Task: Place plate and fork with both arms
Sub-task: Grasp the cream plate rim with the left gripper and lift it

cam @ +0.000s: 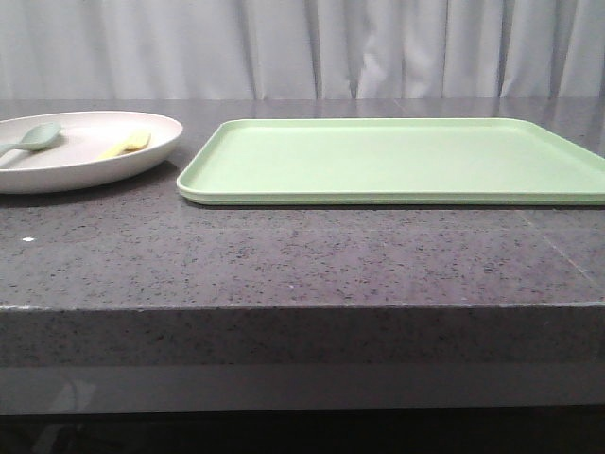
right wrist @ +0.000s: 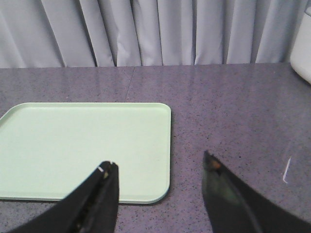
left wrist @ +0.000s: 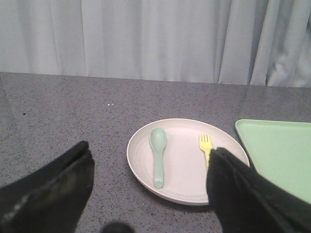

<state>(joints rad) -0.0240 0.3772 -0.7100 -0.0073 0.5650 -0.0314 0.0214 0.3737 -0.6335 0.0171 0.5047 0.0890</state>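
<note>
The left gripper (left wrist: 150,165) fills the lower corners of the left wrist view with its two dark fingers (left wrist: 58,194) spread wide, holding nothing and raised above the grey speckled table (left wrist: 73,111). Between and just beyond those fingers lies the plate (left wrist: 182,160), pale pinkish-cream, resting flat on the table at centre frame. The fork (left wrist: 206,145), small and yellow, lies in the plate's right half with its tines pointing toward the curtain (left wrist: 146,39); its handle end is hidden behind the right-hand finger. A grey-green spoon (left wrist: 158,158) lies in the plate's left half, roughly parallel to the fork and apart from it. The corner of a light-green tray (left wrist: 277,155) sits just beside the plate at the right edge of that frame. The right gripper (right wrist: 160,172) also stands open and empty, its fingers at the bottom of the right wrist view, one over the tray's near edge and the other over bare table. In the front view neither arm shows; the plate sits at the far left with spoon and fork in it, the tray close beside it across the middle and right.
</note>
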